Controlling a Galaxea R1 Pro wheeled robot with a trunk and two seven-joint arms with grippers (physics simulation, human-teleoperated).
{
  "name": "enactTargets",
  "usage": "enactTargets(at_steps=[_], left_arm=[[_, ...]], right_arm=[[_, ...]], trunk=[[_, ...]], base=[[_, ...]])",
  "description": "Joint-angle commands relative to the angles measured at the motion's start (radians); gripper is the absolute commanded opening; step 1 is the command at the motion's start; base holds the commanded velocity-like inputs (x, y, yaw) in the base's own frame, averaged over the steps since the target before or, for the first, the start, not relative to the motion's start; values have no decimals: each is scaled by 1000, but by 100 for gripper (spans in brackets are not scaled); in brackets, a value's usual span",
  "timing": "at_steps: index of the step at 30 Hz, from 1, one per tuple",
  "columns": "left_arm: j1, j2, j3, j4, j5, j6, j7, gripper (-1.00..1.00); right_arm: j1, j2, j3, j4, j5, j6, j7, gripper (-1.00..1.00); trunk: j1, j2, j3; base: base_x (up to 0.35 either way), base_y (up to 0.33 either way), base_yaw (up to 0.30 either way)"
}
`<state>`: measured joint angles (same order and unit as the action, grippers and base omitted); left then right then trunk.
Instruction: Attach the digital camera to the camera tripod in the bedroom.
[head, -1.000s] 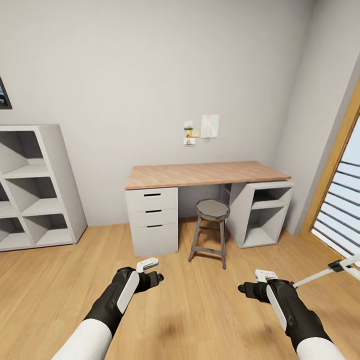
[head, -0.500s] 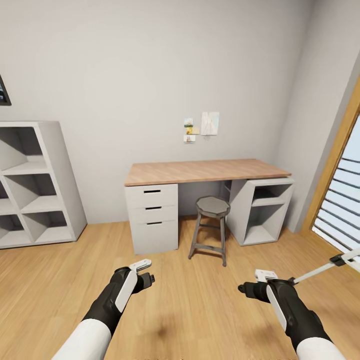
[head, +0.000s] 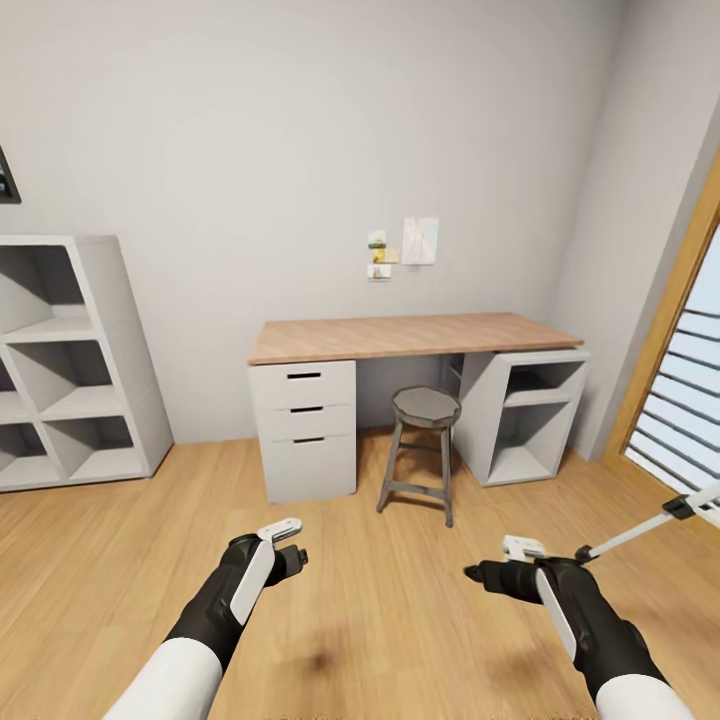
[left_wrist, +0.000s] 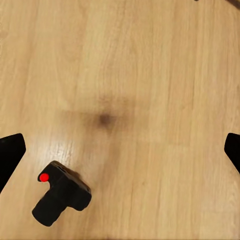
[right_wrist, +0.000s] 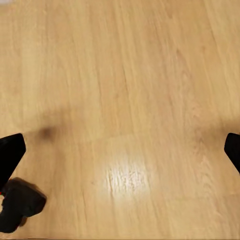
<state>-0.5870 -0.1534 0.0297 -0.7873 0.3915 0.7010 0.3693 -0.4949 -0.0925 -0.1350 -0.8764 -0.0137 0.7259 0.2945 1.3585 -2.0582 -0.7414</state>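
Note:
The digital camera (left_wrist: 61, 192), black with a red button on top, lies on the light wood floor below my left gripper (left_wrist: 120, 150). That gripper is open, its black fingertips (left_wrist: 10, 155) wide apart with nothing between them. Part of the same digital camera (right_wrist: 17, 205) appears beside one fingertip of my right gripper (right_wrist: 120, 150), which is also open and empty. In the head view the left gripper (head: 288, 556) and right gripper (head: 487, 577) hover over the floor. One silver-white leg of the camera tripod (head: 650, 523) slants in from the right edge, close to the right gripper.
A wood-topped desk (head: 410, 337) with white drawers stands against the far wall, with a grey four-legged stool (head: 424, 408) in front of it. A white cube shelf (head: 70, 360) stands at the left. A wood-framed window (head: 680, 400) is at the right.
The head camera has shifted, so the whole room sits slightly higher in the picture. My left gripper has drawn back a little. My right gripper has edged leftward.

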Motion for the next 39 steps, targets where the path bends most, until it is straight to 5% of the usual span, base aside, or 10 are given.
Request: enactTargets(at_steps=[1,24,31,39], left_arm=[[0,-1,2,-1,11,2,8,100],[0,-2,1,-1,12,-4,10,100],[0,-3,1,-1,13,-29,10,100],[0,-5,1,0,12,-57,41,100]], right_arm=[[-1,-4,-2,-2,0,5,32,100],[-1,-199,-63,-4,-9,7,696,100],[-1,-237,-67,-3,-7,6,796,100],[-1,-242,-68,-5,0,44,810,100]], trunk=[[4,-8,-4],[92,-169,-76],[119,-218,-98],[149,-274,-123]], base=[[0,0,0],[0,0,0],[0,0,0],[0,0,0]])
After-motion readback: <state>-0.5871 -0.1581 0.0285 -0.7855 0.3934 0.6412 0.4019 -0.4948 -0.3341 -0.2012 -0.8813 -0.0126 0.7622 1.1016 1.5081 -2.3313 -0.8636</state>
